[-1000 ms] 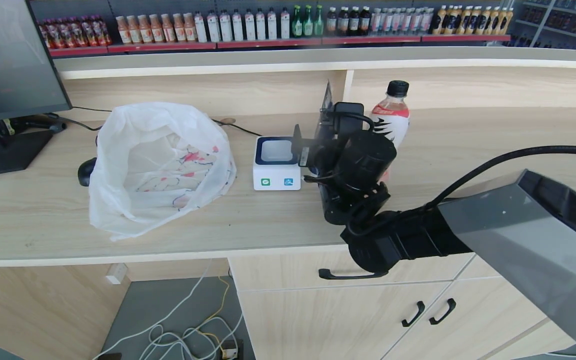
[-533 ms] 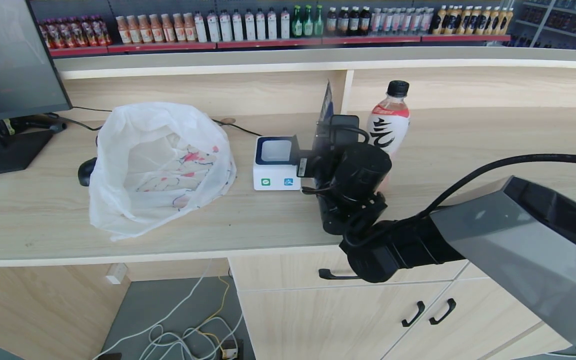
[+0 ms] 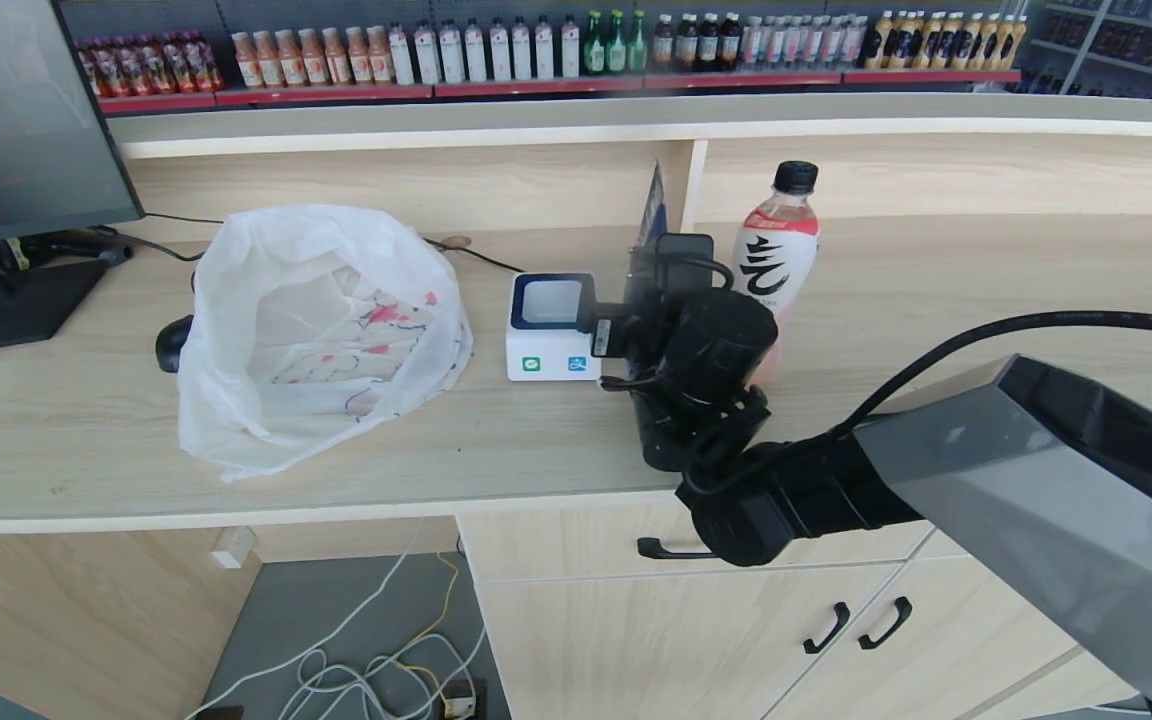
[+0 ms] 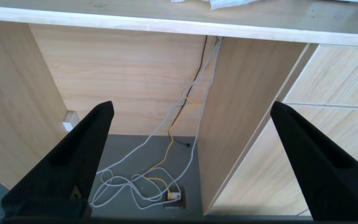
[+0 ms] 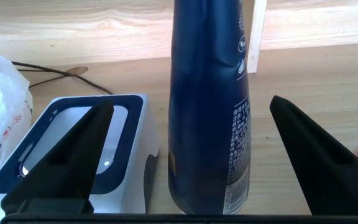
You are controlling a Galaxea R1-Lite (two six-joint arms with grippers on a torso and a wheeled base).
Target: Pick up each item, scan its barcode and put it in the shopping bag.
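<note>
A dark blue pouch (image 5: 209, 106) stands upright on the counter just to the right of the white scanner (image 3: 551, 325), seen edge-on as the pouch (image 3: 654, 205) from the head. My right gripper (image 5: 190, 102) is open, one finger on each side of the pouch and apart from it; from the head the gripper (image 3: 648, 268) is mostly hidden by its own wrist. A pink-labelled bottle (image 3: 776, 262) with a black cap stands to the right of the wrist. The white shopping bag (image 3: 316, 330) lies open left of the scanner. My left gripper (image 4: 191, 109) hangs open below the counter's edge.
A monitor (image 3: 16, 130) on its stand and a black mouse (image 3: 173, 343) sit at the counter's left. A raised back ledge (image 3: 636, 125) with a divider (image 3: 696, 180) runs behind the items. Loose cables (image 4: 160, 180) lie on the floor under the counter.
My right gripper has come down a little and shifted slightly left around the blue pouch, uncovering more of the bottle's label. Bag, scanner and bottle have stayed put.
</note>
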